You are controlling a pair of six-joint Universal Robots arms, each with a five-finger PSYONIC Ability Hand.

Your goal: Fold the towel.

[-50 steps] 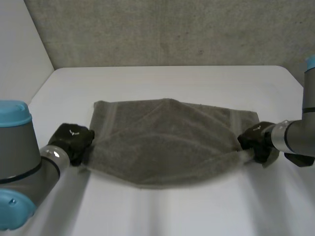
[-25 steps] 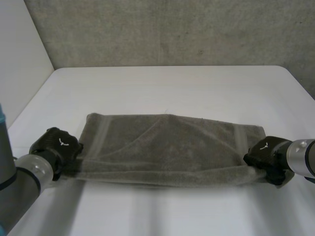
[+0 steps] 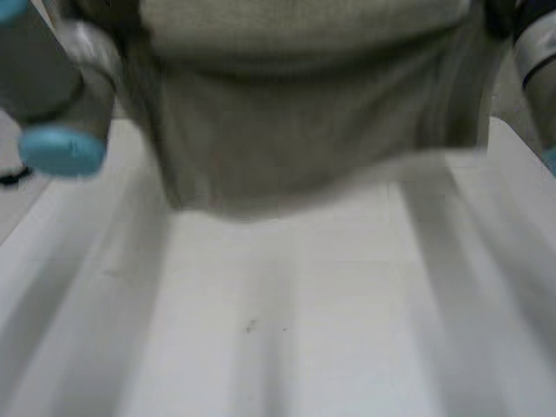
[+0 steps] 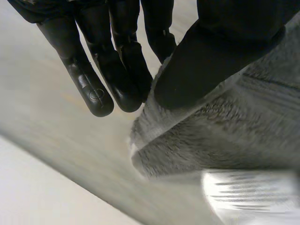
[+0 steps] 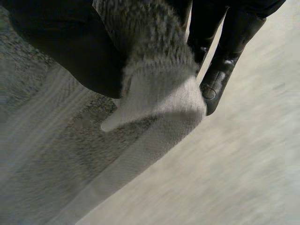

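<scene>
The grey towel (image 3: 304,130) hangs in the air above the white table (image 3: 304,347), stretched between both arms, its lower edge loose and uneven. My left hand (image 4: 211,51) is shut on one upper corner of the towel (image 4: 225,136), pinching it between the thumb and the fingers (image 4: 89,79). My right hand (image 5: 61,42) is shut on the opposite corner of the towel (image 5: 154,93), with the cloth bunched between the thumb and the fingers (image 5: 218,75). In the head view the left arm (image 3: 61,87) rises beside the towel's left edge and the right arm (image 3: 537,52) beside its right edge.
Bare white tabletop lies under the hanging towel, with a small dark speck (image 3: 250,327) near the middle. The table's left edge (image 3: 26,217) runs along a pale wall.
Both hands have pulled apart and lifted the towel off the table. It lay flat a second ago and now hangs high and close in the head view.
</scene>
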